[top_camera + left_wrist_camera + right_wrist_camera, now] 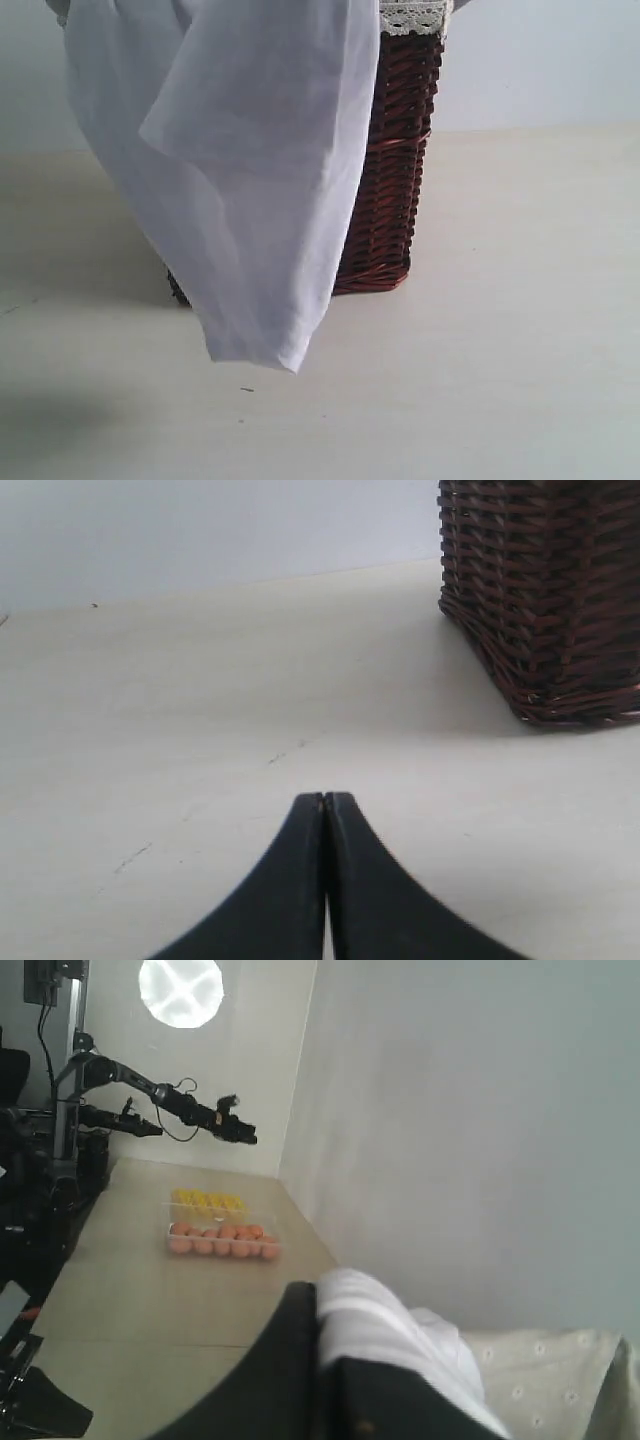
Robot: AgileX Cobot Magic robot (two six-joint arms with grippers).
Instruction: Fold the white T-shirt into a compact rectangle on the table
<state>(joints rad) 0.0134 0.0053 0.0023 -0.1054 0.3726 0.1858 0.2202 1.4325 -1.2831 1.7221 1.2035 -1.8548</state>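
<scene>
Above the table [500,350], the white T-shirt [250,200] is hung in front of the dark wicker basket [392,180], pinched in the clamped right gripper [318,1305]. No fold has been made; spreading and all folding are judged to be left. The left gripper [325,805] is pressed closed, empty. The shirt's top and print are cut off.

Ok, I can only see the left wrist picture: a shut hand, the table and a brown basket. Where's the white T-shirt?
Observer: The white T-shirt hangs down in front of the basket, hiding most of it in the exterior view.
Operator: What's holding it up?
Observer: The right hand is shut on a bunch of its cloth.
Operator: Is there anything on top of the basket?
Observer: Yes, white lace trim runs along its rim.
</scene>
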